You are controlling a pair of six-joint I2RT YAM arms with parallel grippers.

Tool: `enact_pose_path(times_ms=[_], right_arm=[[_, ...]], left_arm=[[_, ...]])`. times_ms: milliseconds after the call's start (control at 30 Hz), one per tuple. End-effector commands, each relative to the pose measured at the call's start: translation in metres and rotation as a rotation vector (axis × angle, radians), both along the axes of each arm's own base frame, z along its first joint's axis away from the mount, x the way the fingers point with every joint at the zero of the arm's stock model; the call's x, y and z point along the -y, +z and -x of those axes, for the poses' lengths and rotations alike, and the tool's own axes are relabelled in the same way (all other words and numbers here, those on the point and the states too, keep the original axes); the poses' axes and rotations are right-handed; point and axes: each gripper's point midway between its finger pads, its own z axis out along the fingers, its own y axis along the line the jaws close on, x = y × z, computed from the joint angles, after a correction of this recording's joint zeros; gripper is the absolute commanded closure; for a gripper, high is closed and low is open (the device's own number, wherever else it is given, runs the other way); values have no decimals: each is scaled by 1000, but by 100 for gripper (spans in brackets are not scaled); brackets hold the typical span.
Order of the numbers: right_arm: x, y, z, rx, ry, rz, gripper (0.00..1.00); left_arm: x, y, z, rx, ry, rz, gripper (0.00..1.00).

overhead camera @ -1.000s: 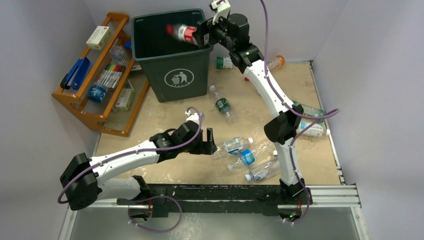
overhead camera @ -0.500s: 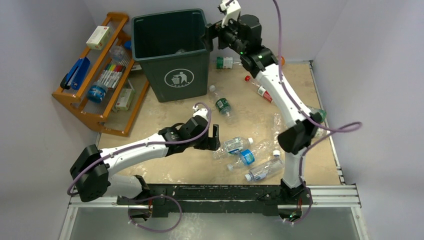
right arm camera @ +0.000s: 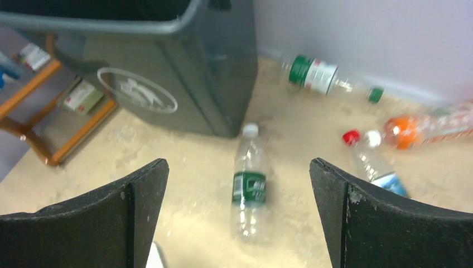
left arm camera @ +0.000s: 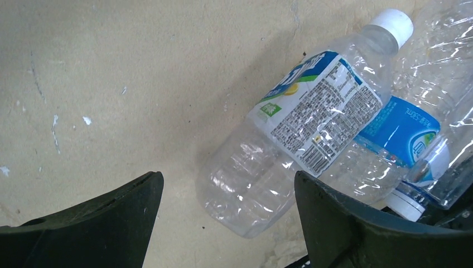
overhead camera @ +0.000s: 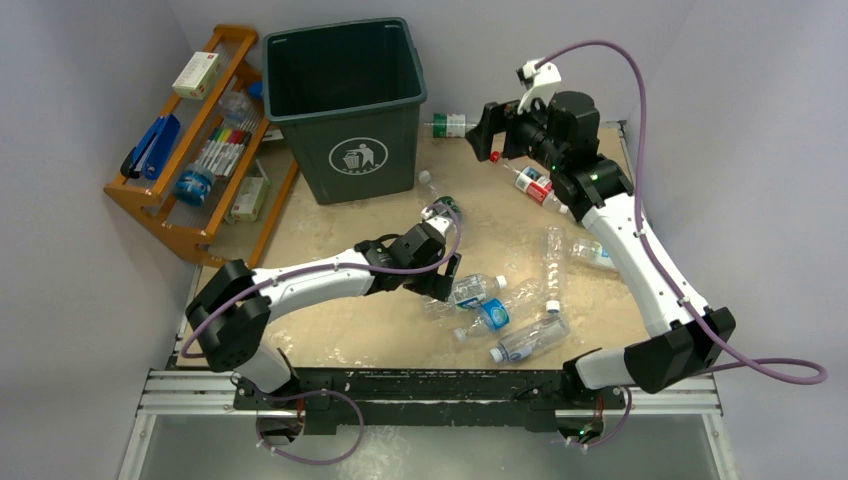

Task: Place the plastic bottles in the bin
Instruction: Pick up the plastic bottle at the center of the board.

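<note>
Hovering low over the table, the left gripper had its fingers spread wide and held nothing. A clear white-capped bottle lay on its side between and just beyond the fingertips, its blue and white label facing up. A blue-label bottle lay pressed against it on the side away from the open table. From above, this gripper sat near the middle of the table, at the edge of a loose cluster of clear bottles.

The right gripper was raised above the far side of the table, its fingers also spread wide and empty. Well below it, a green-label bottle lay on its side, close to a corner of the bin. Further off, a green-banded bottle lay along the back wall. An orange bottle and a red-capped bottle lay near each other to the right.

In the top view the bin stood upright at the back of the table, left of centre, white symbol facing forward, apart from both grippers. Its inside was too dark to make out. A crushed bottle lay under the right arm. A rack with markers and boxes stood left of the bin.
</note>
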Motion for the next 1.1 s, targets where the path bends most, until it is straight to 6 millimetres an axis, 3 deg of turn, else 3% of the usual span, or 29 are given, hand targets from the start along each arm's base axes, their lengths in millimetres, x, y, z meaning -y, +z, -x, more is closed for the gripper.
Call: enact_pose_path(times_ms=[0, 367, 733, 1067], right_arm=[[-4, -16, 23, -61, 40, -44, 1], [-2, -53, 55, -147, 85, -74, 1], [-2, -91, 71, -229, 111, -94, 1], [-3, -112, 76, -269, 120, -91, 1]], left_arm=[[20, 11, -10, 44, -97, -11, 13], [37, -10, 4, -35, -219, -15, 12], [44, -8, 20, -56, -252, 20, 12], [49, -17, 38, -80, -287, 15, 11]])
